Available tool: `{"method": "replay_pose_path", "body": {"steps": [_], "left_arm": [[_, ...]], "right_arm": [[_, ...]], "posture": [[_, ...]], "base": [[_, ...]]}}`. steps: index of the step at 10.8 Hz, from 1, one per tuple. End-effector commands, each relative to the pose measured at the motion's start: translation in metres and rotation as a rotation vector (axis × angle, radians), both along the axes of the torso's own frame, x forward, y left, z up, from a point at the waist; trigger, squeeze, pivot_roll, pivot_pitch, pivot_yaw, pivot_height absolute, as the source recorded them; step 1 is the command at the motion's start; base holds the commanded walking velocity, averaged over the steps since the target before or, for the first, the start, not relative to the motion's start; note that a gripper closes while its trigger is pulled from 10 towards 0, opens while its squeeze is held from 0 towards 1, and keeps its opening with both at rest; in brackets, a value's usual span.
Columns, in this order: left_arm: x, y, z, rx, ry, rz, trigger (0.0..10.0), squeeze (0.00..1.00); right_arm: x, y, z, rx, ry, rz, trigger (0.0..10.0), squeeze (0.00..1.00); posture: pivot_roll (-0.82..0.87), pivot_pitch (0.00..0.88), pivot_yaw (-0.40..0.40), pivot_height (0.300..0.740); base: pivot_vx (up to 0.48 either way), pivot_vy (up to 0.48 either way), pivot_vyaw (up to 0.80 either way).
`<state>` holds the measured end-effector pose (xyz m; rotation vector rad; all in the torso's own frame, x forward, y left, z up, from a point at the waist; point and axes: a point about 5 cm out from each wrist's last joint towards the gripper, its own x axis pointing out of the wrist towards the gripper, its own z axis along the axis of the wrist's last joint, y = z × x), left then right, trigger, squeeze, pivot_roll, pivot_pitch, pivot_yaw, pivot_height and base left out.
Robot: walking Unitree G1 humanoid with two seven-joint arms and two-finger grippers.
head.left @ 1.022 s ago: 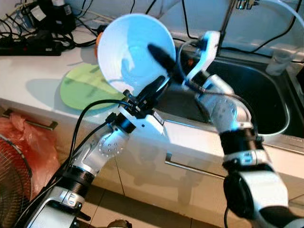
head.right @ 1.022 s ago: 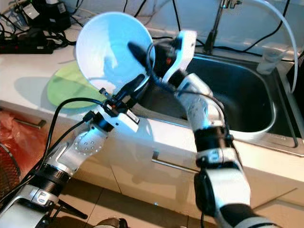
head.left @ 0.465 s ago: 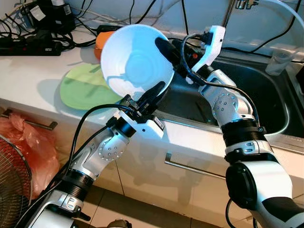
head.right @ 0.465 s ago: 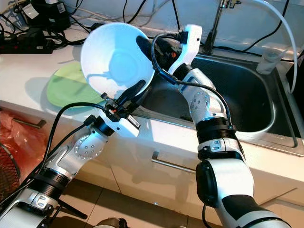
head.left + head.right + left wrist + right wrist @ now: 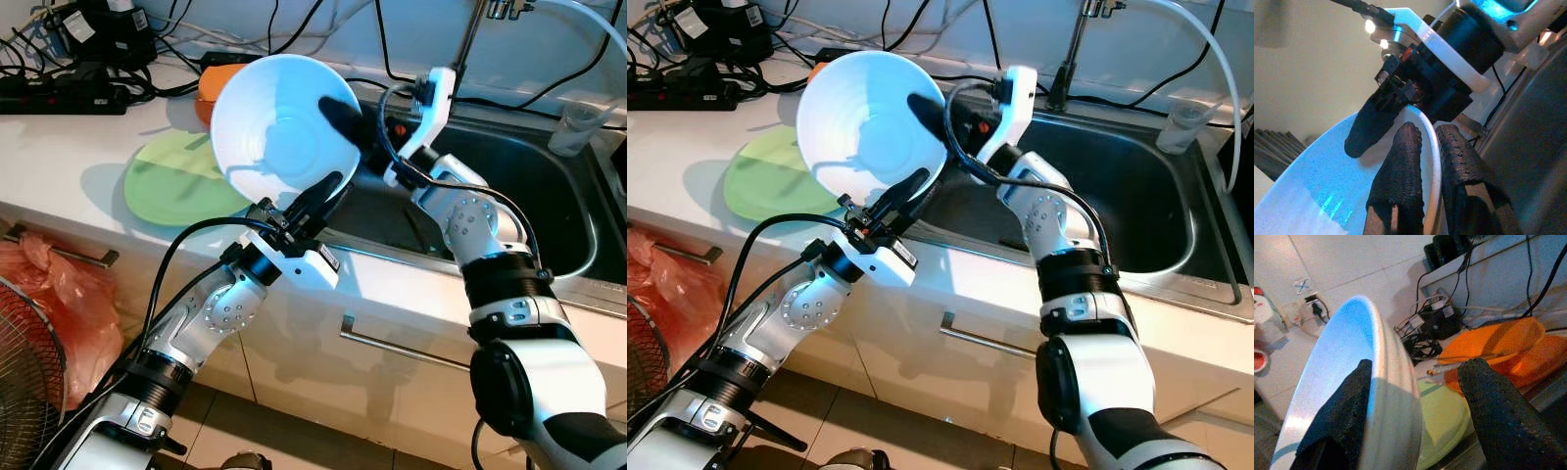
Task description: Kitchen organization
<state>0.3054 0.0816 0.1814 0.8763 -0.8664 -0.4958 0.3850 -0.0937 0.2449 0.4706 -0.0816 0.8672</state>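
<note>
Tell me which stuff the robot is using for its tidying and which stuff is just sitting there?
Using:
white bowl
left claw, pinching the bowl's rim
right claw, fingers either side of the rim

Just sitting there:
green plate
orange dish
sink
tangled cables

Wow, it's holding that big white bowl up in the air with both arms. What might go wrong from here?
The white bowl is tilted on edge, pinched only at its rim by the left gripper; it might slip and fall into the sink or onto the counter edge. The right gripper straddles the rim close by with its fingers open, so it may not catch it. Lowering it carelessly could also knock the green plate or the orange dish behind.
</note>
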Motion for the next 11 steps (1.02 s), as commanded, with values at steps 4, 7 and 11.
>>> {"method": "replay_pose_path", "body": {"steps": [4, 7, 11], "left_arm": [[-0.0069, -0.0082, 0.0241, -0.053, -0.109, -0.062, 0.0, 0.00], [-0.0062, -0.0079, 0.0236, -0.052, -0.105, -0.063, 0.0, 0.00], [-0.0059, -0.0086, 0.0238, -0.052, -0.104, -0.067, 0.0, 0.00]], "right_arm": [[-0.0037, -0.0068, -0.0126, -0.049, 0.063, 0.042, 0.0, 0.00], [-0.0052, -0.0068, -0.0143, -0.072, 0.060, 0.050, 0.0, 0.00], [-0.0075, -0.0069, -0.0166, -0.077, 0.060, 0.057, 0.0, 0.00]], "posture": [[0.04, 0.053, -0.024, 0.740], [0.03, 0.047, -0.022, 0.740], [0.03, 0.044, -0.020, 0.740]], "base": [[0.000, 0.000, 0.00], [0.000, 0.000, 0.00], [0.000, 0.000, 0.00]]}}
